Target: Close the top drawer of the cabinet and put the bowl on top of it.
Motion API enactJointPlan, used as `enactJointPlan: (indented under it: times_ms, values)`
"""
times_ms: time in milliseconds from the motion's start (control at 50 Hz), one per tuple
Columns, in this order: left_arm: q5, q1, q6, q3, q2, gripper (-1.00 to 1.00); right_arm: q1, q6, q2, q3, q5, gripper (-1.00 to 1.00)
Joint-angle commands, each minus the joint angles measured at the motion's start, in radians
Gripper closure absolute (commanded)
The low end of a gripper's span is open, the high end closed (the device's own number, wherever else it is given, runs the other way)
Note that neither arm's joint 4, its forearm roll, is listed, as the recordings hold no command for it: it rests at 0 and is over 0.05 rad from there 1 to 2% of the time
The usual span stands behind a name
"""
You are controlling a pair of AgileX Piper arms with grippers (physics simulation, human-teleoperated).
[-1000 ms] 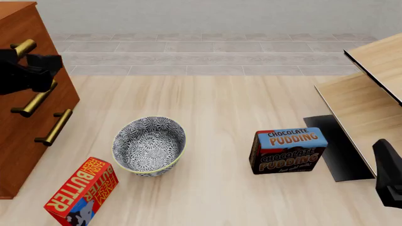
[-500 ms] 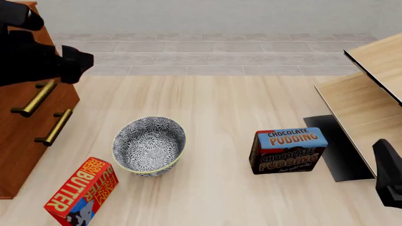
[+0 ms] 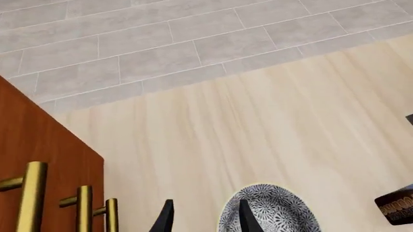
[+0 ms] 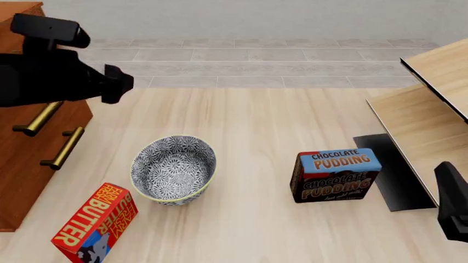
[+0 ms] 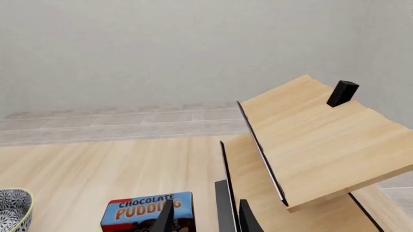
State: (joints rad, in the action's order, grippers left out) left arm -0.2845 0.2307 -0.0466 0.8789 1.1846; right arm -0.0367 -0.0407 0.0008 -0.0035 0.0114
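The cabinet [image 4: 22, 148] stands at the table's left edge, its brass handles facing right. In the front view my left arm hides the top drawer. In the left wrist view the top drawer's handle [image 3: 32, 195] lines up with the two below, and the fronts look flush. The blue-patterned bowl [image 4: 173, 170] sits upright on the table, right of the cabinet and nearer to me than my left gripper. My left gripper [image 4: 120, 83] hovers open and holds nothing beside the cabinet's upper corner, and the bowl [image 3: 271, 215] shows just beyond its fingertips [image 3: 166, 218]. My right gripper [image 4: 452, 207] rests open at the front right.
A chocolate pudding box [image 4: 336, 175] stands right of the bowl. A red butter box [image 4: 95, 223] lies at the front left by the cabinet's base. The pale wooden shelf unit [image 4: 431, 104] fills the right side, with a small black block [image 5: 342, 93] on its top board.
My left arm has pulled away from the cabinet's front, rising and swinging right over the table. The right arm, bowl and boxes have not moved.
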Motion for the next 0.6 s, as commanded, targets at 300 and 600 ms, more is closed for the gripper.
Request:
enactJointPlan:
  times_ms: [300,600]
  values:
    - [0.026,0.008,0.062,0.024,0.190,-1.00,-0.003,-0.005,0.000,0.001,-0.001,-1.00]
    - [0.005,0.040,0.074,0.074,0.282,-1.00,-0.003,-0.006,0.001,0.001,-0.004,-1.00]
